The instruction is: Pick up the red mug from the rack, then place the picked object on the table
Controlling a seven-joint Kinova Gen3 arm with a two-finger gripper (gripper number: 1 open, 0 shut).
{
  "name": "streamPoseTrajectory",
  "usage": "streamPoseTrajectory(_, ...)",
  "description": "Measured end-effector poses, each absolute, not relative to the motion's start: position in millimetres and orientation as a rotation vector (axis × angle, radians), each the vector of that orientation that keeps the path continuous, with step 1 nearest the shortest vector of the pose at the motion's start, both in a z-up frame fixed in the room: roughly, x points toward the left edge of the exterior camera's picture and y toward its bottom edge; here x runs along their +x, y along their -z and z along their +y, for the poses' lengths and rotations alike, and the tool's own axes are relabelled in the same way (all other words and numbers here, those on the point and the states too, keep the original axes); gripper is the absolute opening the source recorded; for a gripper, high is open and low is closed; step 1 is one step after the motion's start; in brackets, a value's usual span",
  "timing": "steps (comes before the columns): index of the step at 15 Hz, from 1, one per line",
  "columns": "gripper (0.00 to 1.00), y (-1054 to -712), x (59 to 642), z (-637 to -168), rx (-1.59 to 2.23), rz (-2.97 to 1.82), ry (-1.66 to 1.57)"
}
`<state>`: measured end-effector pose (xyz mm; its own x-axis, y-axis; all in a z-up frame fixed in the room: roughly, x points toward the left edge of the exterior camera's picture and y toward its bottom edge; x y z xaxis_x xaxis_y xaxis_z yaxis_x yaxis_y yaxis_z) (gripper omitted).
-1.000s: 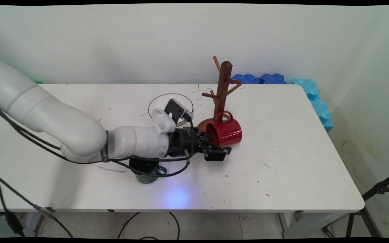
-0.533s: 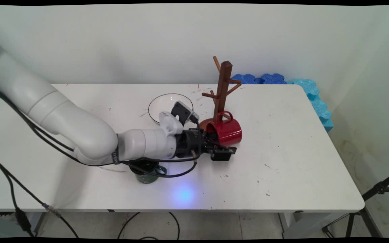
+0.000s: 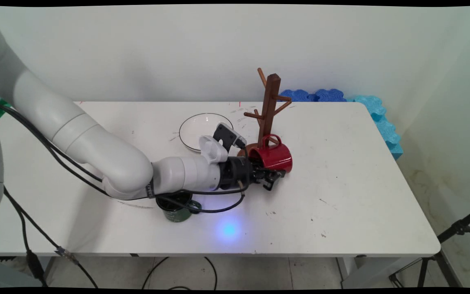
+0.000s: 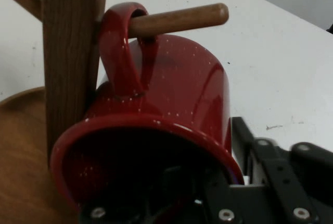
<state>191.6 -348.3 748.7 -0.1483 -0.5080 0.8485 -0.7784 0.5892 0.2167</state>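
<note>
No readable text, labels, brands or numbers are being shown in either view. A dark band on the arm's wrist link [image 3: 150,190] may be carrying lettering, but it can't be read. Nothing is being displayed on the red mug [image 4: 171,109].

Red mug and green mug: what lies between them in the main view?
The end effector and the arm's black wrist lie between the red mug and green mug.

The red mug [image 4: 171,104] is glossy, like enamel or glazed ceramic, with fine pale speckles; the mug tree [image 3: 268,110] is brown wood, its grain plain on the post, its pegs smooth; the gripper [image 3: 269,177] is matt black; the table [image 3: 341,183] is smooth white, scuffed.
</note>
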Motion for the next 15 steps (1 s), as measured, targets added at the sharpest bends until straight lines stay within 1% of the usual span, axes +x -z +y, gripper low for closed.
streamPoseTrajectory(7,0.00,-748,187,-349,1.030,-1.800,-0.323)
streamPoseTrajectory(15,0.00,-762,178,-333,0.970,-1.798,-0.281)
